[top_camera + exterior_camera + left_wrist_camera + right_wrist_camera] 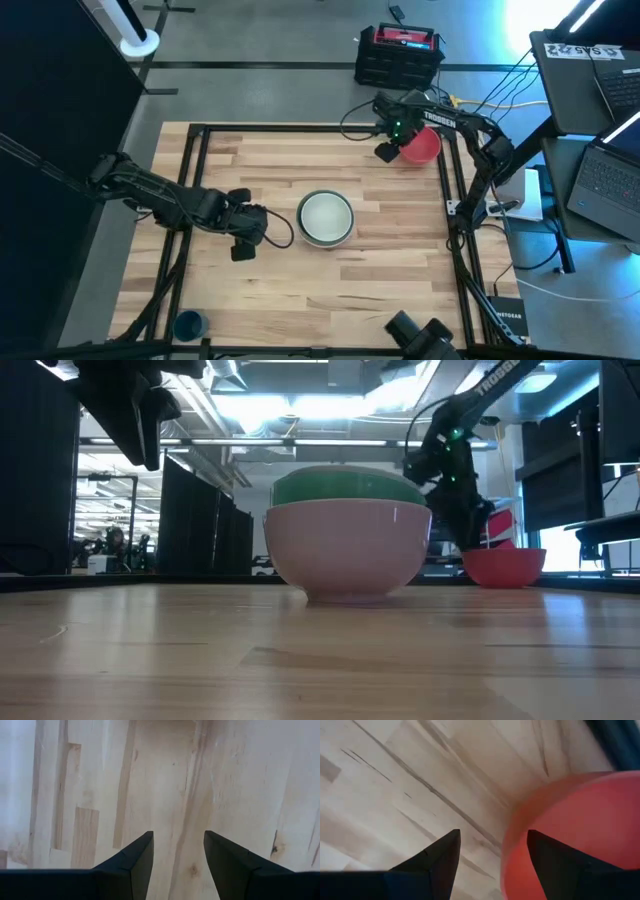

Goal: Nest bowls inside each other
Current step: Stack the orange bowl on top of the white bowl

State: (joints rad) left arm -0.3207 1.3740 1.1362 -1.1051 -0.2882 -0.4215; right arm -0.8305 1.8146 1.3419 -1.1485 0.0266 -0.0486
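A pale bowl (325, 217) stands mid-table with a green bowl (347, 488) nested in it; in the high view a pale inside fills the top of the stack. A red bowl (422, 146) sits on its base at the far right of the table. My right gripper (493, 834) is open and points down over the red bowl's rim (512, 845) on the side toward the table's left. One finger (560, 865) is over the inside and the other is outside. My left gripper (243, 250) hangs open above bare wood, left of the stack.
A blue cup (189, 324) stands at the near left corner. Black frame rails (195, 180) run along the table's sides. A black and red case (398, 55) sits on the floor beyond the far edge. Bare wood lies between the stack and the red bowl.
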